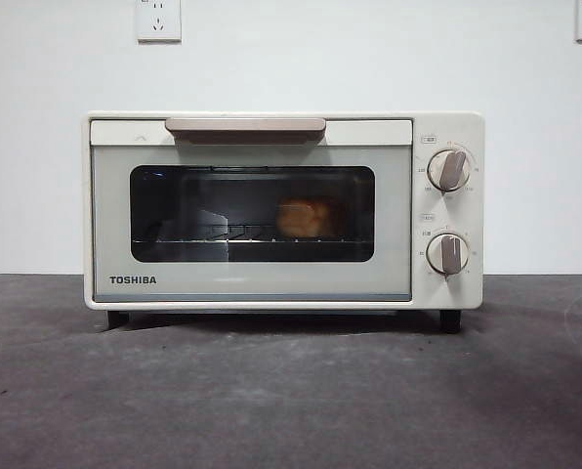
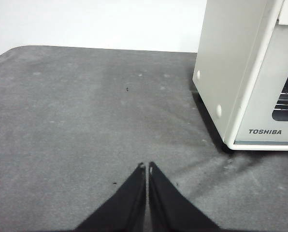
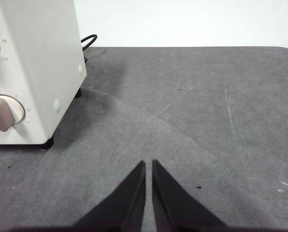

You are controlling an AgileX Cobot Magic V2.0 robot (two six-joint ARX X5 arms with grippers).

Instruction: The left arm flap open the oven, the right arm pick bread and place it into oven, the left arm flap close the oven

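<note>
The cream-white TOSHIBA oven (image 1: 271, 210) stands on the grey table with its glass door shut and its beige handle (image 1: 245, 126) up. The golden bread (image 1: 304, 218) lies inside on the rack, seen through the window, right of centre. My left gripper (image 2: 147, 167) is shut and empty above the table, off the oven's left front corner (image 2: 240, 87). My right gripper (image 3: 149, 164) is shut and empty above the table, off the oven's right side (image 3: 33, 72). Neither arm shows in the front view.
Two round knobs (image 1: 449, 169) are on the oven's right panel. A black cable (image 3: 87, 41) runs behind the oven. The grey table mat (image 1: 271, 391) stretches in front. Wall sockets (image 1: 158, 19) are on the white wall behind.
</note>
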